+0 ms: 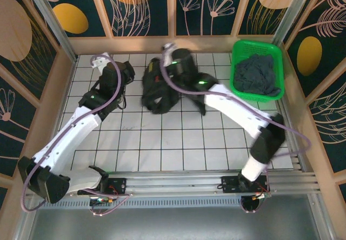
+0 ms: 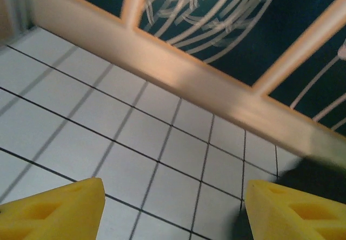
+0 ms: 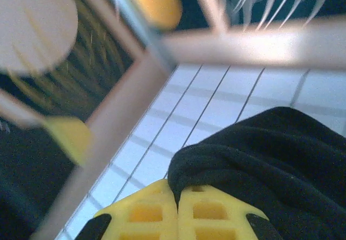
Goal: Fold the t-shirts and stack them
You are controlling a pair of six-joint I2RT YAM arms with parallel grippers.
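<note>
High above the white tiled table (image 1: 162,142), the right gripper (image 3: 177,205) pinches the bunched black t-shirt (image 1: 157,97) near the far wall, the left gripper (image 2: 173,207) spread wide just left of it.

The black t-shirt (image 1: 154,96) is plain soft cloth, not folded, hanging loosely bunched from the right hand above the far middle part of the white tiled worktop (image 1: 178,142), near the back wall. In the right wrist view a rounded fold of it (image 3: 270,159) bulges just above the pressed-together yellow fingertips of the right hand (image 3: 177,197), which nip its edge. The slate grey-blue t-shirt (image 1: 258,75), likewise not folded, lies bunched and wrinkled inside the green mesh basket (image 1: 257,44) at the far right corner, well apart from the black one.
</note>
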